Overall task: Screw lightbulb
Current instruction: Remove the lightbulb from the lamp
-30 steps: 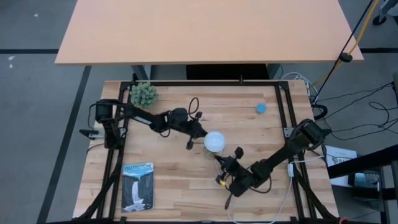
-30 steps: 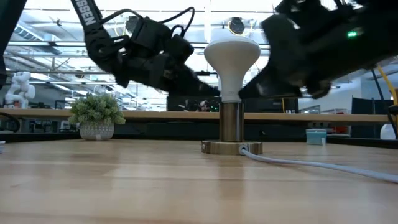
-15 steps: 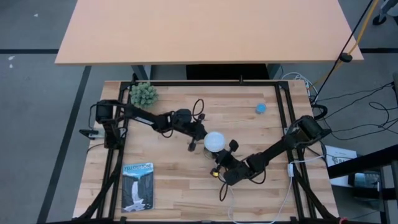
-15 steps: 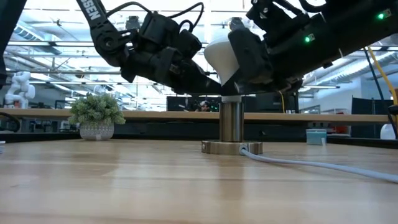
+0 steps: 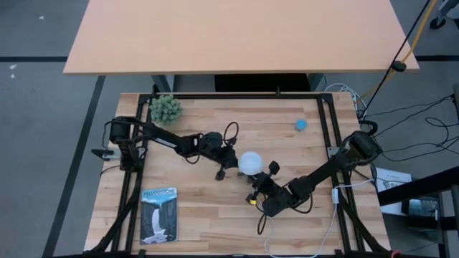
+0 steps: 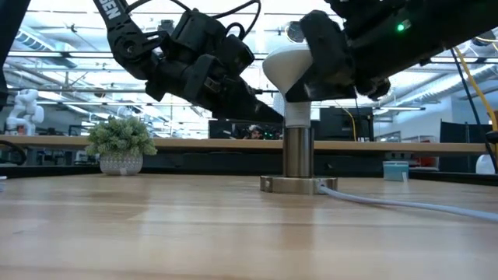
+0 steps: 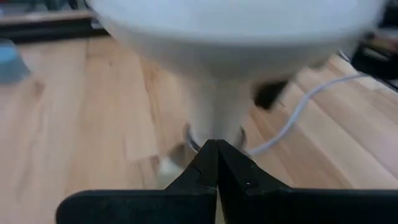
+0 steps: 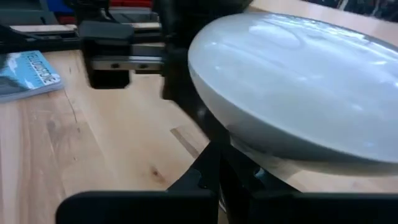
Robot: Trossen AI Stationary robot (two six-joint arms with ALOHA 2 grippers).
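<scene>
Low view: the lightbulb (image 6: 289, 64) stands upright in the silvery socket (image 6: 299, 152) mid-table.
Left gripper (image 5: 228, 168): jaws together, tips just beside the bulb's neck.
Right gripper (image 5: 261, 179): against the dome; jaws together.
Handling: probably light, smooth, fragile; grip the cone-shaped body gently.

lightbulb (image 5: 249, 163) mid-table, left claw (image 5: 229, 168) beside it, right claw (image 5: 264, 179) opposite

Even, bright overhead light falls on the pale wooden tabletop (image 5: 201, 208); soft shadows. Both wrist views blur the white frosted lightbulb (image 7: 236, 37), faintly glared.
</scene>
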